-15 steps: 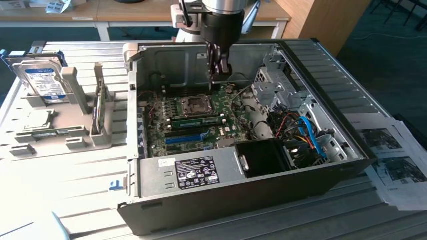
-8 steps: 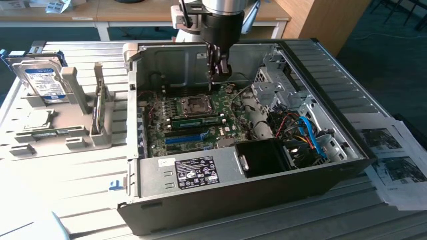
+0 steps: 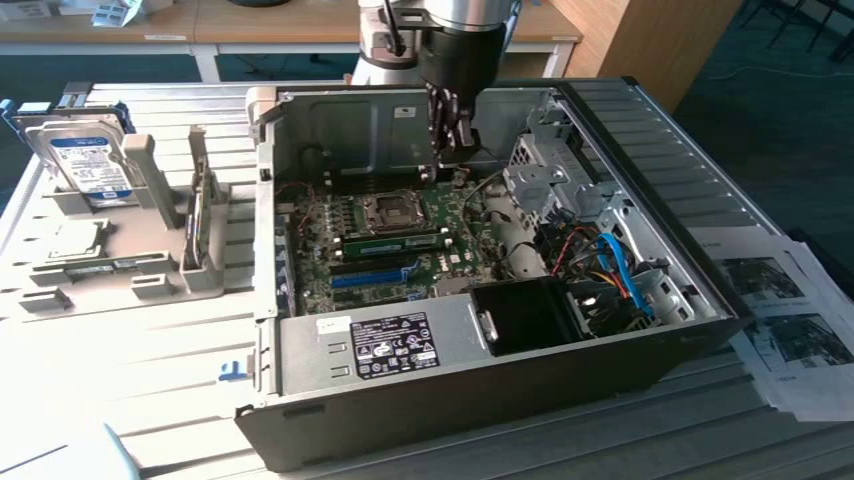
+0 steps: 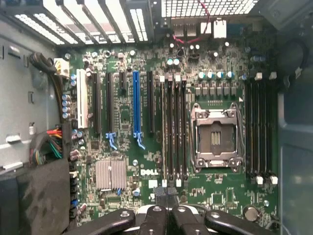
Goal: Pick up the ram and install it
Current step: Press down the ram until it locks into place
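The ram (image 3: pixel 394 243), a thin green stick with dark chips, stands on edge in a motherboard slot inside the open computer case (image 3: pixel 441 400). It sits between the empty processor socket (image 3: pixel 396 208) and the bright-blue slot (image 3: pixel 371 277). My gripper (image 3: pixel 458 140) hangs above the back of the motherboard, up and toward the exterior view's right of the ram, clear of it. Its fingers are shut with nothing between them. In the wrist view the gripper (image 4: pixel 166 203) looks straight down on the black memory slots (image 4: pixel 173 127), the socket (image 4: pixel 215 139) and the blue slot (image 4: pixel 137 105).
A grey parts holder (image 3: pixel 134 270) at the exterior view's left carries a hard drive (image 3: pixel 87 160) and a square silver processor chip (image 3: pixel 70 240). Case walls, a drive cage (image 3: pixel 561 170), coloured cables (image 3: pixel 621 270) and a black shroud (image 3: pixel 534 315) crowd the motherboard. Printed sheets (image 3: pixel 787 320) lie at the right.
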{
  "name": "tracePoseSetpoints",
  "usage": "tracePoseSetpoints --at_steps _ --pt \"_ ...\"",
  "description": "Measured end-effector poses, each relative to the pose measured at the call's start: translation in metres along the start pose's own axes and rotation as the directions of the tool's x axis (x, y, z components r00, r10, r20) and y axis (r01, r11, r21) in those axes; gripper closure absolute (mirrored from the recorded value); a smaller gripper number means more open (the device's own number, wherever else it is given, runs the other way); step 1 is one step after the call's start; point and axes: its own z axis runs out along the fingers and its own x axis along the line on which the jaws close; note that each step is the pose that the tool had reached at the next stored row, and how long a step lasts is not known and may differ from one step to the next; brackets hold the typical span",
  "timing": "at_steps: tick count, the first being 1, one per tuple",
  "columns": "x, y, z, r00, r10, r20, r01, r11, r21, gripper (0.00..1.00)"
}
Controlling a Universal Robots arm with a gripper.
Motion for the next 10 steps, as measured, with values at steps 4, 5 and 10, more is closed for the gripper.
tracePoseSetpoints --at_steps 4,5,10 --pt "-0.0003 -0.0070 0.0001 1.0000 0.000 -0.0001 0.000 1.0000 -0.0017 0.90" --pt "-0.0004 -0.0086 0.0001 1.0000 0.000 -0.0002 0.000 1.0000 -0.0020 0.90" --pt "-0.0006 -0.0118 0.0002 1.0000 0.000 -0.0001 0.000 1.0000 -0.0025 0.90"
